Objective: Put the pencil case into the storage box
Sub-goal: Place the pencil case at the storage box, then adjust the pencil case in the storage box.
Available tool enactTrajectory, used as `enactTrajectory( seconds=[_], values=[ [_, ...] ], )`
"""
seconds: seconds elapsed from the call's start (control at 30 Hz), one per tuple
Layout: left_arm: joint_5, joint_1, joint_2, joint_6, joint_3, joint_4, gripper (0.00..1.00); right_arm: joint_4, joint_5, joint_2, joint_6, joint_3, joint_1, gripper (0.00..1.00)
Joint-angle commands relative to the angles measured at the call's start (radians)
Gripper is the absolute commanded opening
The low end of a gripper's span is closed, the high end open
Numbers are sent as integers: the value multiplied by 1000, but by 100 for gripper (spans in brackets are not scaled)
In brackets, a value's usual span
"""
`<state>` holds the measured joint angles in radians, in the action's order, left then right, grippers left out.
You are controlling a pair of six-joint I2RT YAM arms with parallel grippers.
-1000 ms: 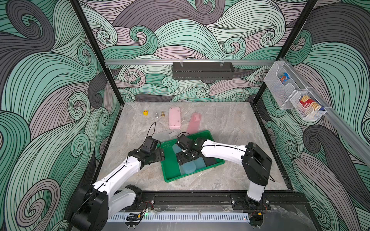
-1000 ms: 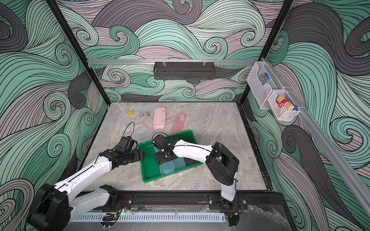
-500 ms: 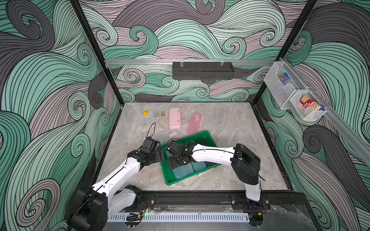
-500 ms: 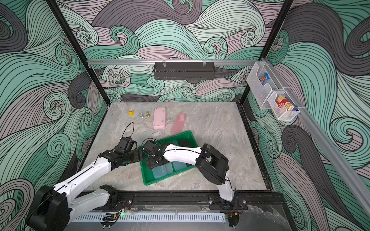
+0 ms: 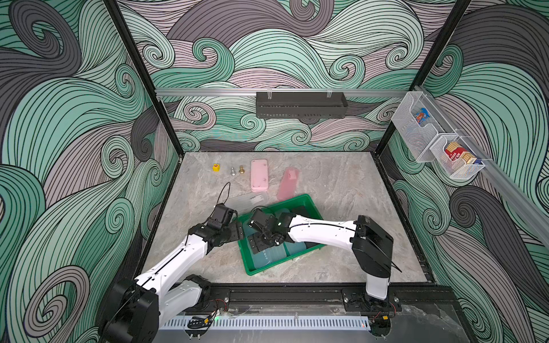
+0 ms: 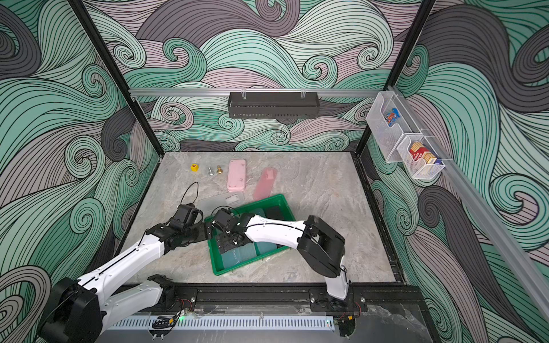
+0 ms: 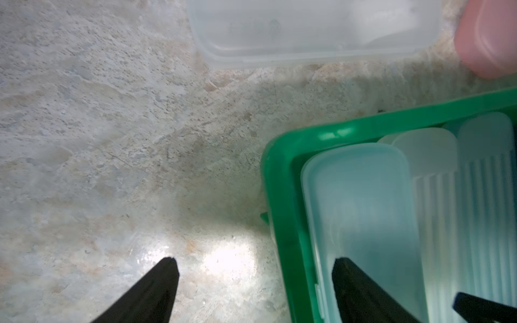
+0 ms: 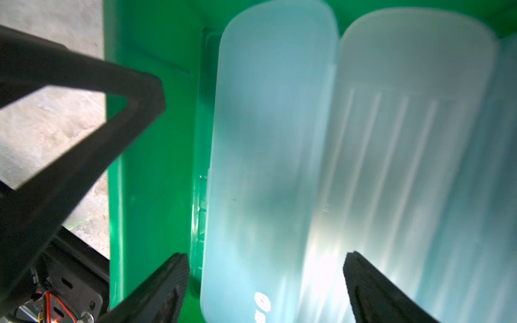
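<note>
Left tool (image 7: 253,261) and right tool (image 8: 265,263) hang open above marble tabletop (image 5: 341,184) inside swirl-patterned walls (image 5: 282,44).

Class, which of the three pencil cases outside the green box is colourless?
The clear case beside the storage box; the solid pink case and translucent pink case are coloured.

Grey marble-patterned tabletop (image 5: 341,184)
Green storage box (image 5: 274,263) in front; behind it a clear case (image 5: 249,199), pink case (image 5: 259,175), translucent red case (image 5: 287,184), yellow die (image 5: 216,167), two metal fittings (image 5: 233,171)

Twin high overviews; wrist close-ups over storage box (image 7: 279,181)
</note>
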<state>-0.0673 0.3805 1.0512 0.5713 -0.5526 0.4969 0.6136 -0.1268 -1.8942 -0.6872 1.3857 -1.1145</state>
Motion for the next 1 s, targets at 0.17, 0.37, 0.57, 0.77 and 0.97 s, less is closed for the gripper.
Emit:
enactTrajectory(
  seconds=[0.17,0.37,0.57,0.77,0.97],
  values=[
    [-8,-6,-11,0,5,14,90,44,-135,81,101,-68,93,75],
    [-12,-6,-7,-1,4,14,90,67,-152,13,121,-44,94,72],
    [-11,-6,-2,0,2,13,90,67,-146,-67,107,-1,38,71],
    [-11,-6,1,0,1,14,90,96,-156,-130,94,55,-14,71],
    [-12,-6,3,-1,2,12,90,138,-208,-116,90,48,-17,71]
  ],
)
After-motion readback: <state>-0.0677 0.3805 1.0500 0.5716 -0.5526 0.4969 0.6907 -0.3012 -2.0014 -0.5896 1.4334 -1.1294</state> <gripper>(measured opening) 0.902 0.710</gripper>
